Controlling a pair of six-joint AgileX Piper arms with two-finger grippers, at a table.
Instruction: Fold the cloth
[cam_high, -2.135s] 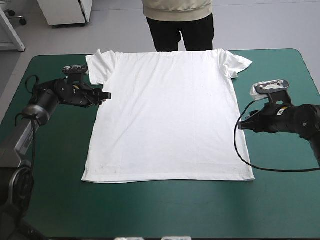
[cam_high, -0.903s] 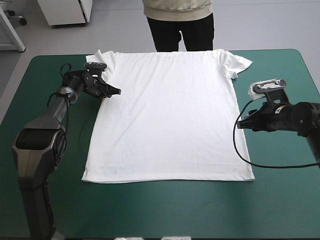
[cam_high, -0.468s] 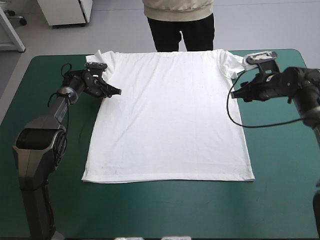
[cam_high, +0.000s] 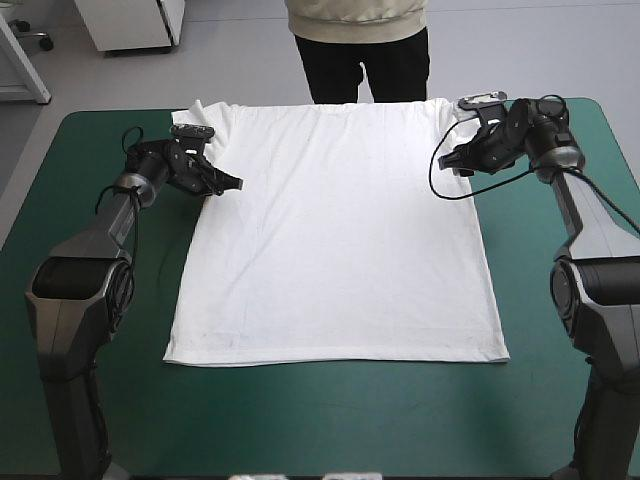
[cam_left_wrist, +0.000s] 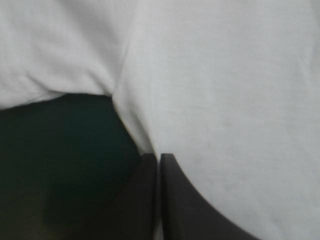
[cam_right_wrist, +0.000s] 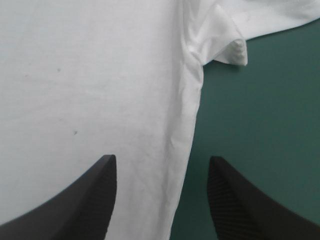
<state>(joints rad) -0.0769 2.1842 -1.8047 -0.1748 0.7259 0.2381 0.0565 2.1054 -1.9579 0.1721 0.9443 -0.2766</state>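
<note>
**Item.** White short-sleeved T-shirt (cam_high: 335, 230) of thin, limp fabric. It lies spread flat on the matte teal-green table cover (cam_high: 330, 420), with the neck end at the far edge, the hem toward the near edge and the sleeves out to the sides.

**Surface.** Mostly smooth. Fine creases run down the side edge under the right sleeve (cam_right_wrist: 240, 20), whose underside is curled into a small roll. The right wrist view shows a few tiny dark specks on the body.

**Left gripper** (cam_left_wrist: 158, 159). Its two broad black fin-shaped fingers are pressed into one point. They pinch the shirt's side edge just below the left sleeve (cam_left_wrist: 55, 55).

**Right gripper** (cam_right_wrist: 161, 158). The fingers are about half open and hold nothing. They straddle the opposite side edge just below the right sleeve, one over cloth and one over the cover.

**Step in hand (judged).** Take a second grip that matches the first before any fold is made.

**Handling notes.**
- Bring the right fingers down onto the cover and close them on the edge itself, level with the left pinch, so the fold line runs square across the chest.
- Catch the full thickness at the seam, because a thin bite on such soft cloth is likely to slip.
- Raise both sides together; uneven lifting would skew the hem.
</note>
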